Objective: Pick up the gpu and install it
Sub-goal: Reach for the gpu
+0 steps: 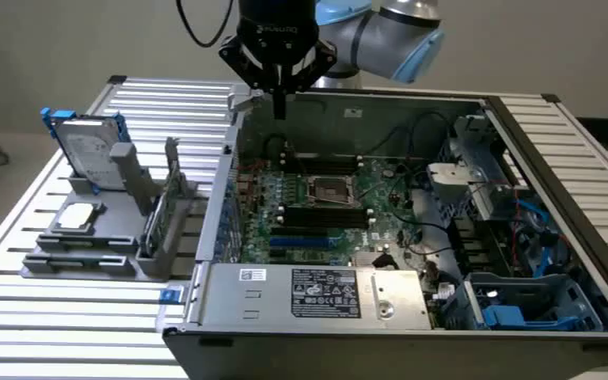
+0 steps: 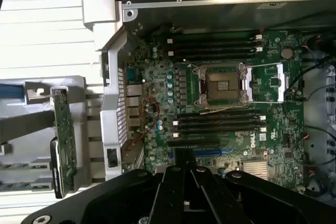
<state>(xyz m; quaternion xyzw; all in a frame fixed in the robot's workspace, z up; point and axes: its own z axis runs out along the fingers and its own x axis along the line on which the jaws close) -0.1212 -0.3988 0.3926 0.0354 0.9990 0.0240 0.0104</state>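
The gpu (image 2: 64,140) stands edge-on, so its shroud face is mostly hidden. The gripper (image 2: 184,162) body blocks part of the motherboard (image 2: 220,124). The arm (image 1: 389,24) gets cut off by the exterior view's upper edge, and the print on the power supply label (image 1: 325,291) is too tiny to read.

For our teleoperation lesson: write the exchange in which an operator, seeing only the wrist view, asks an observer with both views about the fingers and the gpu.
Operator: Are the fingers holding anything?
Observer: No; the fingers are shut and empty, over the open case.
Operator: What shares the rack with the gpu?
Observer: The gpu stands upright in a grey rack; a blue-framed hard drive stands at the rack's far end.
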